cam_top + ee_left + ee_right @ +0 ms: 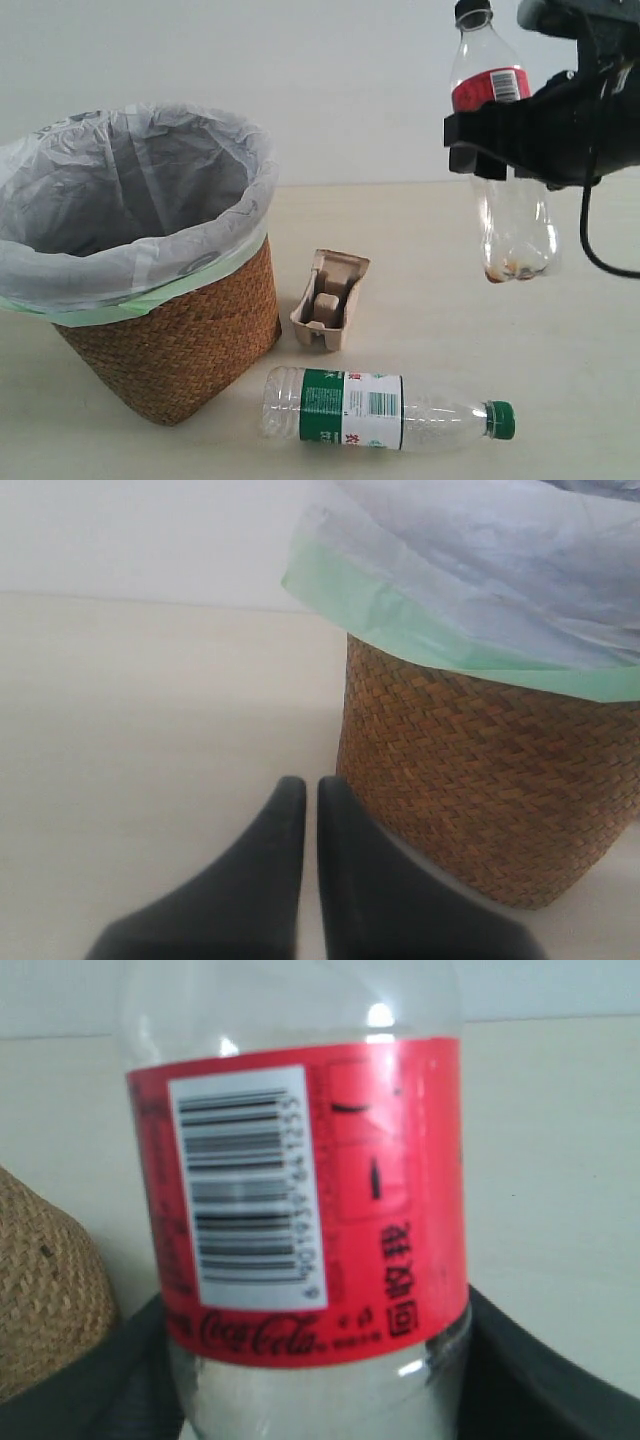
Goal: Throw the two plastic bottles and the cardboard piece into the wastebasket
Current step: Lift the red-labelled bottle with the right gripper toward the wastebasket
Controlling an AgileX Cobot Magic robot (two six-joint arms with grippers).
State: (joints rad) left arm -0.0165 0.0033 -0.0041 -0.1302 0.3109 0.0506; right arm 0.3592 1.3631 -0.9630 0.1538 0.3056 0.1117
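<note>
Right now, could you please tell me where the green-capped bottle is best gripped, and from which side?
Probably across the labelled middle of the green-capped bottle, coming straight down from above. It lies on its side on the table, apart from the cardboard tray, so the round body is open on both long sides; the neck narrows and could slip.

Likely a robot lab bench, plain beige tabletop, bare white wall, lined wicker wastebasket

left claw closed, tips near wastebasket, pale tabletop beneath
</note>
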